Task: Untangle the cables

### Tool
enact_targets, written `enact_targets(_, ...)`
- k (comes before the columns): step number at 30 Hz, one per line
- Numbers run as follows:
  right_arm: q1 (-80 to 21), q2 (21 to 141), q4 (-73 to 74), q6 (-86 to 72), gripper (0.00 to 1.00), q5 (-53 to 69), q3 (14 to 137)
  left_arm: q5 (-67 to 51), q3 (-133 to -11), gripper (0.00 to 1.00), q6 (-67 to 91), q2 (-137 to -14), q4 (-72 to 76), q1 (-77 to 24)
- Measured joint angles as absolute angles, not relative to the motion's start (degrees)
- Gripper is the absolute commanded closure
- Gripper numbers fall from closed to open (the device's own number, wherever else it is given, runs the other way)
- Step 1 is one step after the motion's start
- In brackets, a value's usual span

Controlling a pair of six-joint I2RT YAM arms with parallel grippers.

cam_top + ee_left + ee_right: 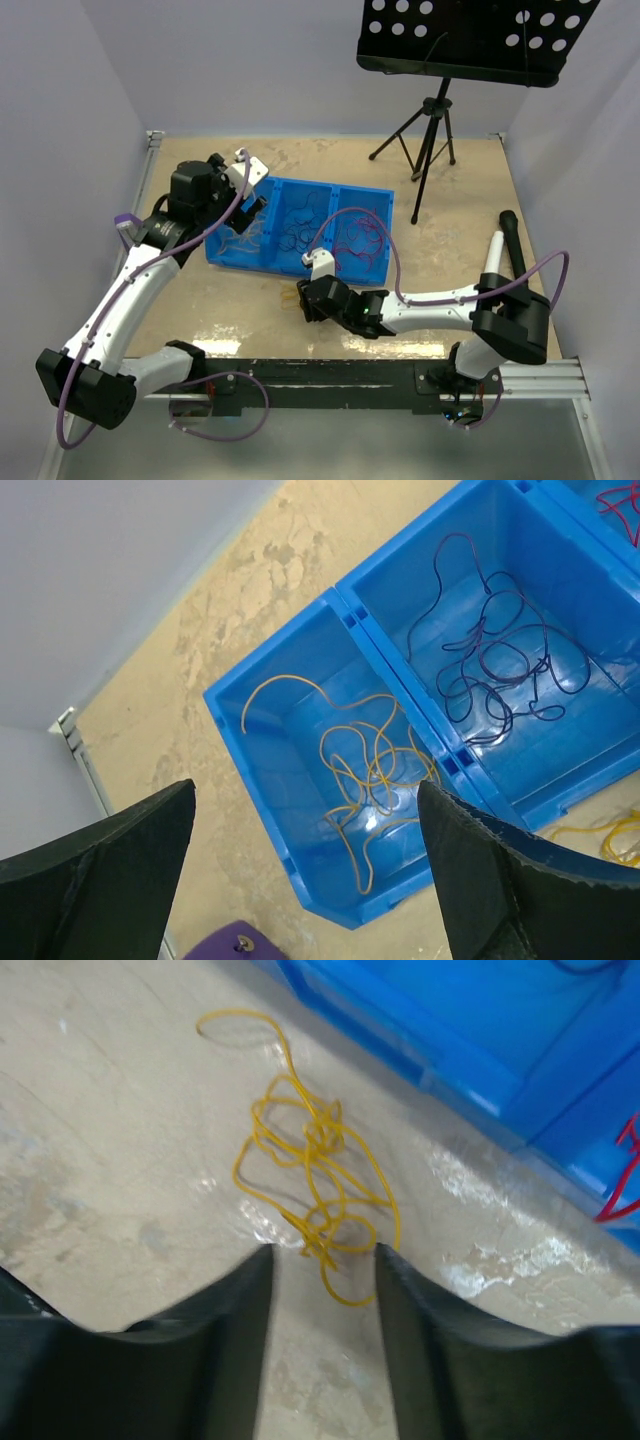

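Tabletop (240,300) before the blue bins (400,677) lies open (bar a yellow cable tangle (315,1170)); bin walls and the tripod (435,108) obstruct.

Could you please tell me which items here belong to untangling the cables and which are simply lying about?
Job in hand: loose yellow cables; orange cables, purple cables and red cables, sorted in the blue bin.
Lying about: music stand; microphones.
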State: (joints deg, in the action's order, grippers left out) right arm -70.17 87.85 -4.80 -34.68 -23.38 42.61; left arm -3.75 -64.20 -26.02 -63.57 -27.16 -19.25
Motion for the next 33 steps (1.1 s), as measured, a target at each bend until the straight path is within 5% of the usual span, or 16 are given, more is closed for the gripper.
enact_targets(4, -70.2, 87.7, -6.6, -34.2, 0.62, -24.7, 43.6, -2.5, -65.4, 0.03, -24.6, -64.6, -28.9, -19.2)
enact_targets(11, -70.2, 89.7, -8.2, -33.6, 0.50, -24.7, 43.7, -2.0, -67.8, 0.02, -22.7, -64.7, -29.1, -19.2)
enact_targets(15, -70.2, 92.7, -8.2, -33.1, 0.67, -24.8, 44.4, -2.1, -68.9, 0.03, -21.9, -64.6, -29.0, -19.2)
enact_targets(19, -70.2, 94.1, -7.9, -32.3, 1.00, -25.0, 45.4, -2.0, -69.3, 0.04, -21.8, -64.5, -29.0, -19.2)
enact_targets(33, -70.2, 71.1, 0.0, -22.7, 1.00, -26.1, 61.1, 5.7, -69.3, 0.00, -19.3, -60.4, -25.3, -17.0)
